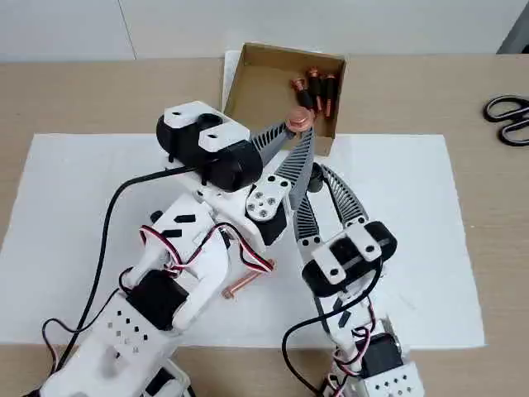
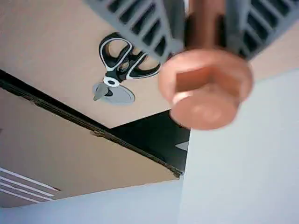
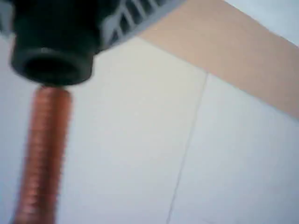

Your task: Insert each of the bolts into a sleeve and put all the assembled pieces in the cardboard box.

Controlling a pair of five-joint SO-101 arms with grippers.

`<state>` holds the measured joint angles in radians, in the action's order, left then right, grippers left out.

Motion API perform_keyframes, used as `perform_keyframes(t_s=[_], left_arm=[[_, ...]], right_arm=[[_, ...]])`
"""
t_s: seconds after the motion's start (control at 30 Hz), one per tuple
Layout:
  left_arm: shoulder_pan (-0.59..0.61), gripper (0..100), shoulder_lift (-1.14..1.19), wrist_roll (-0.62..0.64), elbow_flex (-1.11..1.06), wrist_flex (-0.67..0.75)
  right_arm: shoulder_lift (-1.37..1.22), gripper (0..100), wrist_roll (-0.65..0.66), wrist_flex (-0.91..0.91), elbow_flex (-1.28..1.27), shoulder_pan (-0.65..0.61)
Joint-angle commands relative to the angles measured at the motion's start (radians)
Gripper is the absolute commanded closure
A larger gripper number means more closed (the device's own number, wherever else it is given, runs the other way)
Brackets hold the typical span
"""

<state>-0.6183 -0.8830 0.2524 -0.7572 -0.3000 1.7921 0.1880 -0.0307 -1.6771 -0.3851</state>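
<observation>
Both arms have white plastic shells and black motor blocks. The left arm point(image 1: 178, 273) carries a thick black cable point(image 1: 106, 231) and a bundle of red, white and black wires point(image 1: 252, 258). Rows of small holes dot its lower casing, and a white plate point(image 1: 266, 204) shows dark screw heads. The right arm point(image 1: 347, 252) has a thin black cable point(image 1: 285, 347). The left tool point(image 1: 298, 124) and right tool point(image 1: 315, 178) have grey slotted fingers point(image 2: 135, 21).
</observation>
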Motion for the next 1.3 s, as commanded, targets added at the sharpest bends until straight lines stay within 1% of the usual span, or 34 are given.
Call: perform_keyframes(t_s=[0.0, 0.3, 0.43, 0.5, 0.63, 1.1, 1.17, 1.27], left_arm=[[-0.005, 99, -0.025, -0.008, 0.015, 0.002], [-0.011, 99, -0.031, -0.006, 0.012, -0.014], [-0.02, 99, -0.031, 0.0, 0.015, -0.117], [-0.034, 99, -0.031, 0.026, 0.016, -0.144], [-0.058, 99, -0.031, 0.031, 0.016, -0.18], [-0.055, 99, -0.023, 0.028, 0.015, -0.106], [-0.054, 99, -0.025, 0.028, 0.015, -0.078], [-0.054, 99, -0.031, -0.018, 0.025, -0.048]], right_arm=[[0.022, 99.5, 0.025, 0.028, 0.011, -0.002], [0.022, 99.5, 0.021, 0.025, 0.011, -0.004], [0.022, 99.5, 0.021, 0.024, 0.011, -0.002], [0.022, 99.5, 0.021, 0.024, 0.009, -0.002], [0.021, 99.5, 0.021, 0.024, 0.009, -0.001], [0.021, 99.5, 0.021, 0.022, 0.011, -0.002], [0.021, 99.5, 0.021, 0.022, 0.011, -0.002], [0.021, 99.5, 0.021, 0.022, 0.011, -0.002]])
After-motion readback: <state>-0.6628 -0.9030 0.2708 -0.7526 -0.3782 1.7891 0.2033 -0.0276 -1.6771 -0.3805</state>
